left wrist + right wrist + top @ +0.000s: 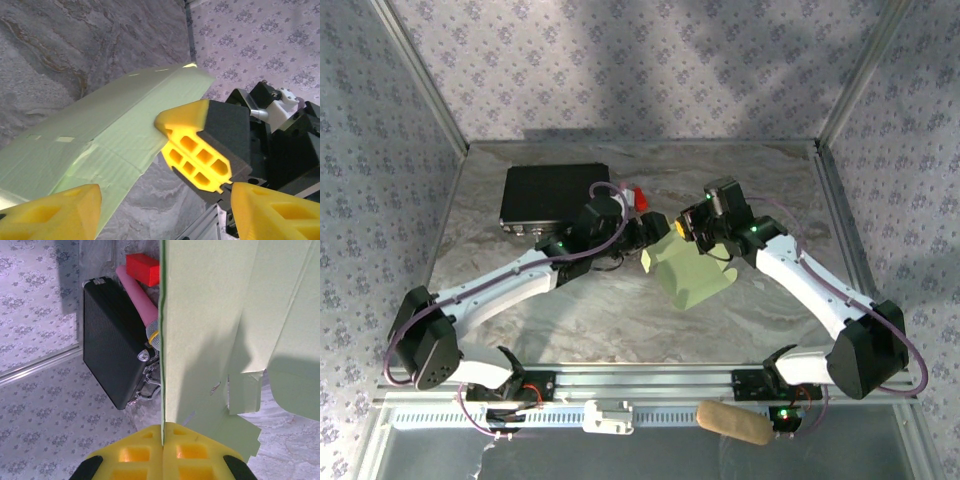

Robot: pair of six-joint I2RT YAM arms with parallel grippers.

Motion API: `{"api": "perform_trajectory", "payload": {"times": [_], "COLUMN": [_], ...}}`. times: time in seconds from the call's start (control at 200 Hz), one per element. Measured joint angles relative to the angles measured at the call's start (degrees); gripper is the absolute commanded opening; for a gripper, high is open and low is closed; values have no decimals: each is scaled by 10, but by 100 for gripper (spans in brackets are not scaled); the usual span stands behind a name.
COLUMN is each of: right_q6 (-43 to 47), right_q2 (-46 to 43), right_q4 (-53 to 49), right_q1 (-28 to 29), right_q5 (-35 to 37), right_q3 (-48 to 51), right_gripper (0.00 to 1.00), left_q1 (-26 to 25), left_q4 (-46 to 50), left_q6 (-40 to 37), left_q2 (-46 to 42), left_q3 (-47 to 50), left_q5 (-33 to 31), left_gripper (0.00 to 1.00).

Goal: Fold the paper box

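1. Top external view is showing the paper box (692,272) at the centre of the frame, over the marbled desk (570,310), with its upper left end lying between the two arms.
2. Right fingers (678,230) are meeting the box at its upper edge, and the left fingers (650,235) are hanging just left of it.
3. A black case (552,195) is lying at the upper left of the desk, with a red block (640,195) just right of it.
4. Left wrist view is showing the left fingers (55,210) standing spread wide at the bottom corners, gripping nothing, with the box (100,140) slanting across the middle and one right finger (195,150) pressing on its edge.
5. Right wrist view is showing the right fingers (170,450) pressing together at the bottom centre, pinching the box's (210,315) thin edge.
6. Behind that edge, the case (110,350) is sitting at the left, with a pink tube (137,297) and the block (142,267) above it.
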State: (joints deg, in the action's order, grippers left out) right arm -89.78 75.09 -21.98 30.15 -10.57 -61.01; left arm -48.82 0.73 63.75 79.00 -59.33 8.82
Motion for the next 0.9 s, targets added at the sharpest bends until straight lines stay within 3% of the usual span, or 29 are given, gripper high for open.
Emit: {"api": "perform_trajectory", "payload": {"times": [0.32, 0.899], "right_q6": [-7, -23], "right_q2": [0, -39], "right_q4": [13, 43], "right_q1": [4, 7], "right_q5": [0, 1], "right_q3": [5, 42], "right_gripper": [0, 0], "left_q1": [-18, -19], "left_q4": [-33, -45], "left_q6": [18, 6], "left_q2": [28, 2], "left_q3": [-1, 6], "left_q5": [8, -14], "left_gripper": [69, 65]}}
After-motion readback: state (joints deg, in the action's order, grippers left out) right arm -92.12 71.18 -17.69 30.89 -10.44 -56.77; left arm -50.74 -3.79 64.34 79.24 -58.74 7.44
